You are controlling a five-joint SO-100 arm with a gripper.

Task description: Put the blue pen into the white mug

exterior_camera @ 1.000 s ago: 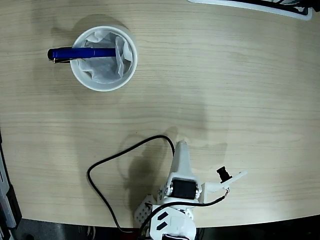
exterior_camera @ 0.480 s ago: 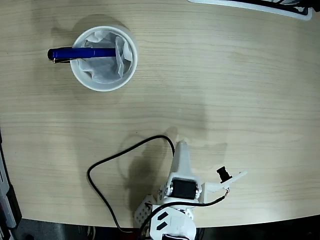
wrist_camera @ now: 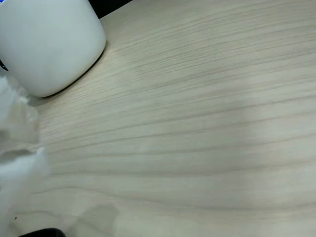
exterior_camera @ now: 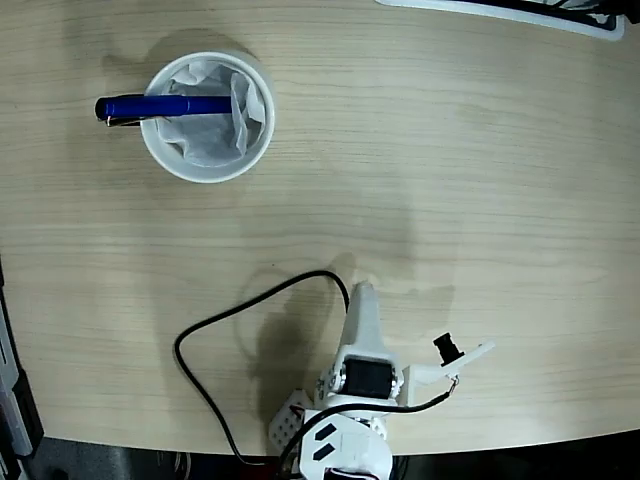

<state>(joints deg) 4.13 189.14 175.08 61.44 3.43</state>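
In the fixed view the white mug [exterior_camera: 205, 174] stands at the upper left of the wooden table, lined with crumpled white paper. The blue pen [exterior_camera: 150, 106] lies across its opening, its clip end sticking out over the left rim. My gripper [exterior_camera: 362, 296] is far from both, near the bottom middle, folded back over the arm's base. It points up the picture as one narrow white wedge, shut and empty. The wrist view shows the mug's side [wrist_camera: 49, 42] at the upper left and a blurred white finger [wrist_camera: 17, 163] at the left edge.
A black cable [exterior_camera: 215, 325] loops on the table left of the arm. A white-edged flat object [exterior_camera: 520, 12] lies at the top right border. A dark object [exterior_camera: 12, 395] sits at the left edge. The table's front edge runs just below the arm's base.
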